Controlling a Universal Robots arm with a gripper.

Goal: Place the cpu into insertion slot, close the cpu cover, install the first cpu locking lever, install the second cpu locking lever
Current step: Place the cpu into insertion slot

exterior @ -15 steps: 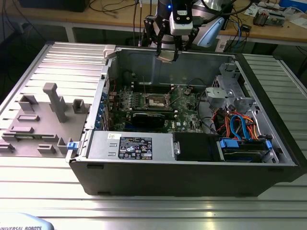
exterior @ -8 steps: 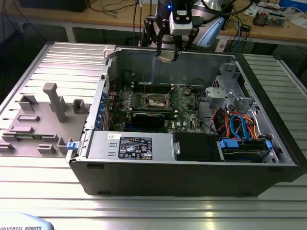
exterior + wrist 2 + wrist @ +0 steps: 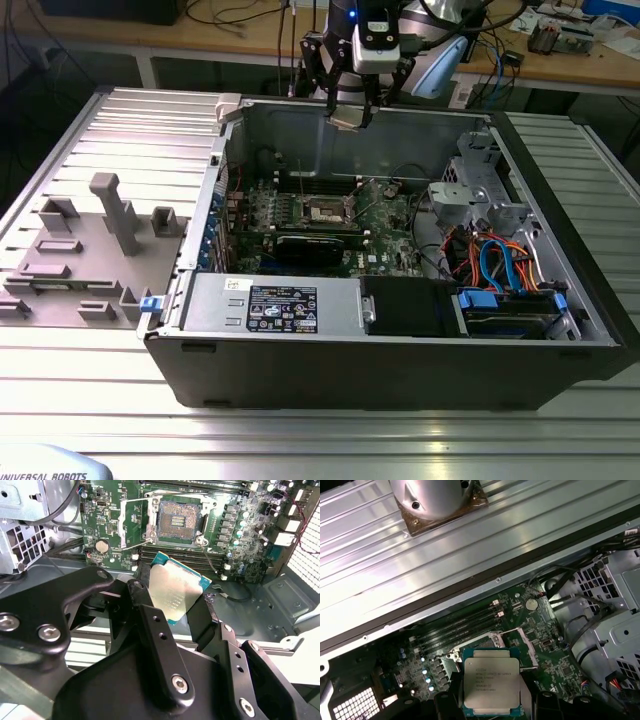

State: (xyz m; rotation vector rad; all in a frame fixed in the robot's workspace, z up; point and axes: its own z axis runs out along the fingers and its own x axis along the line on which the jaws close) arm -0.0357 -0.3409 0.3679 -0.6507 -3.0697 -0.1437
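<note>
The chip (image 3: 176,587) is clamped by its edges in the pincer (image 3: 350,115), closed on it, and is held raised over the open computer case (image 3: 400,370), well apart from the uncovered socket (image 3: 177,522), presumably so its contacts are left untouched.

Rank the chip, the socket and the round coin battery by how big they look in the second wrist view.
1. chip, gripped nearest the camera, so its lead over the socket is unsure.
2. socket.
3. coin battery, clearly smallest.
</note>
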